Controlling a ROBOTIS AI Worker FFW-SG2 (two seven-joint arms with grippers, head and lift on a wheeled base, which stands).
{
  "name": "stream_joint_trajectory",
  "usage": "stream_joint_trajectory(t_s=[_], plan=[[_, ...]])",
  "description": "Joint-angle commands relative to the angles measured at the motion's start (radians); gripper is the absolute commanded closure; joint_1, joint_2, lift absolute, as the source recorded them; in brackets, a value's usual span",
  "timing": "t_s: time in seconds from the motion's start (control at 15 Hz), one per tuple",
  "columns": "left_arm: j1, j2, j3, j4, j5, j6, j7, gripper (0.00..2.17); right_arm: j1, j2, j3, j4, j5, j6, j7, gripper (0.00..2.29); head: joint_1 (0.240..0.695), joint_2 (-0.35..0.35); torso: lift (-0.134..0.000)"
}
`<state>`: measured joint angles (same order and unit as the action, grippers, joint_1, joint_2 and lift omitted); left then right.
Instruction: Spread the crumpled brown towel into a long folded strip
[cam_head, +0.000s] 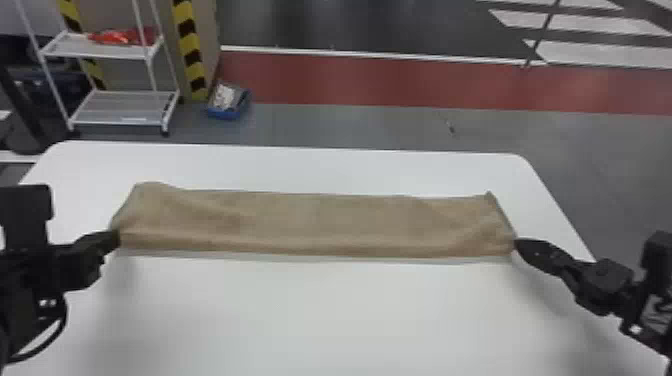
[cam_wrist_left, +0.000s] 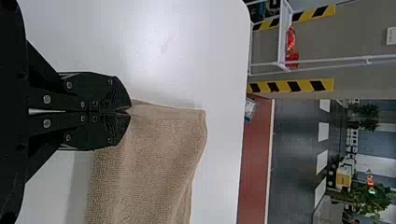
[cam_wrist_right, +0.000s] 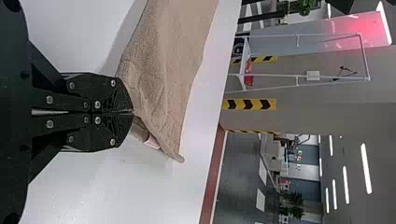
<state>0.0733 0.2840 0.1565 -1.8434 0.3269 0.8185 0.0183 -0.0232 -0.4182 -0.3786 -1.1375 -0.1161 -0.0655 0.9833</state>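
The brown towel (cam_head: 315, 225) lies as a long folded strip across the white table, its near edge slightly raised with a shadow under it. At the strip's near left corner is my left gripper (cam_head: 118, 238); in the left wrist view the left gripper (cam_wrist_left: 130, 111) is shut on a corner of the towel (cam_wrist_left: 149, 163). My right gripper (cam_head: 517, 244) holds the near right corner. In the right wrist view the right gripper (cam_wrist_right: 133, 112) is shut on the towel (cam_wrist_right: 163, 70), whose end hangs in a small fold beside the fingertips.
The white table (cam_head: 320, 315) extends in front of and behind the strip. Beyond its far edge stand a white shelf rack (cam_head: 122, 107) with red items and a blue bin (cam_head: 227, 104) on the floor.
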Motion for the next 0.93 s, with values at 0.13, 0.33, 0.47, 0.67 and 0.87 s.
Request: stream_joint_trajectory(t_s=[0.13,0.33,0.47,0.67,0.87], plan=[[0.075,0.001,0.064,-0.076,0.014,0.015,0.000,1.67,0.017,0.016,0.009,-0.051,-0.013,0.016,0.012,1.30,0.695,-0.059,-0.124],[0.102,0.001,0.083,-0.116,0.017,0.025,0.000,1.66,0.078,0.027,-0.014,-0.125,-0.031,0.031,0.014,1.30,0.695,-0.036,-0.124],[0.115,0.001,0.097,-0.139,0.021,0.031,0.000,1.67,0.112,0.024,-0.037,-0.159,-0.043,0.037,0.021,1.30,0.695,-0.027,-0.124],[0.125,-0.006,0.084,-0.145,0.018,0.046,0.000,1.66,0.134,0.018,-0.063,-0.159,-0.046,0.040,0.029,1.30,0.695,-0.038,-0.124],[0.125,-0.014,0.077,-0.142,0.014,0.043,0.003,1.65,0.126,0.019,-0.059,-0.136,-0.036,0.037,0.028,1.27,0.695,-0.058,-0.124]])
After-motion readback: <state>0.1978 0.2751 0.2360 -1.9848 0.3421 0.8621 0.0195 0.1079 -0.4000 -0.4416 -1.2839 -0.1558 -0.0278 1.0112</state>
